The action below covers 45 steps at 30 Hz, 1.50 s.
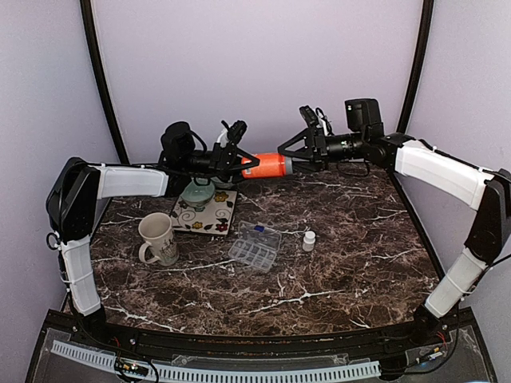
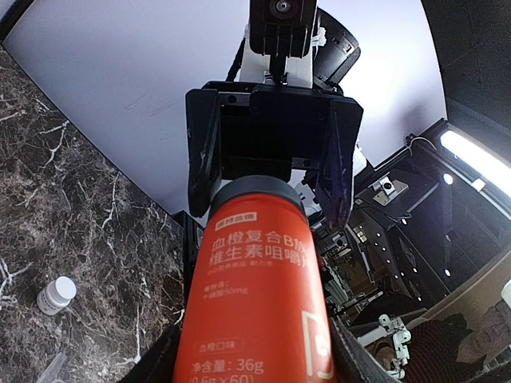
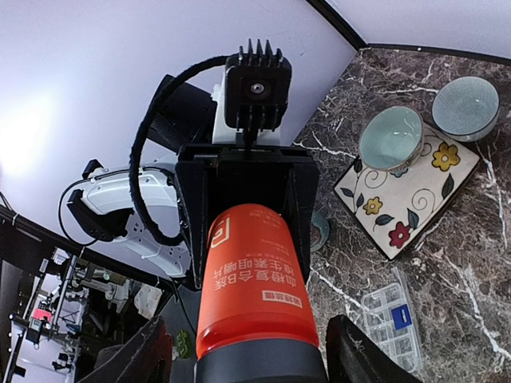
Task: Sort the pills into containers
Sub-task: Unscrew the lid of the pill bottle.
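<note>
An orange pill bottle [image 1: 270, 165] hangs level above the table's back edge, and my left gripper [image 1: 247, 163] is shut on its base end. In the left wrist view the bottle [image 2: 255, 295] fills the space between my fingers. Its black cap [image 3: 259, 363] points into my right gripper [image 3: 254, 351], which stands open, a finger on either side of the cap with a gap on each side. The clear organiser box [image 1: 255, 247] with its containers lies flat mid-table, also seen in the right wrist view [image 3: 391, 323]. The pills are out of view.
A small white bottle [image 1: 309, 240] stands right of the organiser. A cream mug [image 1: 157, 238] sits at the left. Behind it a floral mat [image 1: 205, 214] carries a pale green bowl [image 1: 197, 194]; the right wrist view shows two bowls [image 3: 390, 137] there.
</note>
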Available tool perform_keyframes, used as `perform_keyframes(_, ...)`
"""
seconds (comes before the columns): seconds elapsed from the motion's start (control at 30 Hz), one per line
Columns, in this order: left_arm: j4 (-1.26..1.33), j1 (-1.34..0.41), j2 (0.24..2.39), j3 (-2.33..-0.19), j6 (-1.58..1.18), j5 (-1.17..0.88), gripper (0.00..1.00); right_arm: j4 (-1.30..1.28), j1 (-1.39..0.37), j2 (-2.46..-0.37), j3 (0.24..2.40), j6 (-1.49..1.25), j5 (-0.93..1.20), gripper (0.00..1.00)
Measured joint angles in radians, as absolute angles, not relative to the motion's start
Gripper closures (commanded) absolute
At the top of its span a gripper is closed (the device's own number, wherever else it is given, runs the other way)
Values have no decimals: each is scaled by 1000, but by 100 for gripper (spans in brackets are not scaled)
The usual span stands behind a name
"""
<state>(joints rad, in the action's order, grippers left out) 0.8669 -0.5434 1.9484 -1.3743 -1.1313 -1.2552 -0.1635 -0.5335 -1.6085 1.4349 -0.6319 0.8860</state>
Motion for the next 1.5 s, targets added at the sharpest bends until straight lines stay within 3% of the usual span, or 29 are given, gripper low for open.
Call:
perform_keyframes(0.37,827,-542,1946,-1376,-1083,-1245,96,-172,-533,-1608,1403,-641,886,53)
perform_keyframes(0.7,819,-542,1945,-1376,-1081,-1242,96,-164,-533,-1608,1400,-640,890,82)
perform_keyframes(1.2,987,-543,1945,-1376,-1276,-1243,95,-357,-577,-1569,1523,-109,725,82)
perform_keyframes(1.5,1047,-544,1945,-1376,-1345,-1253,95,-412,-624,-1532,1537,63,619,77)
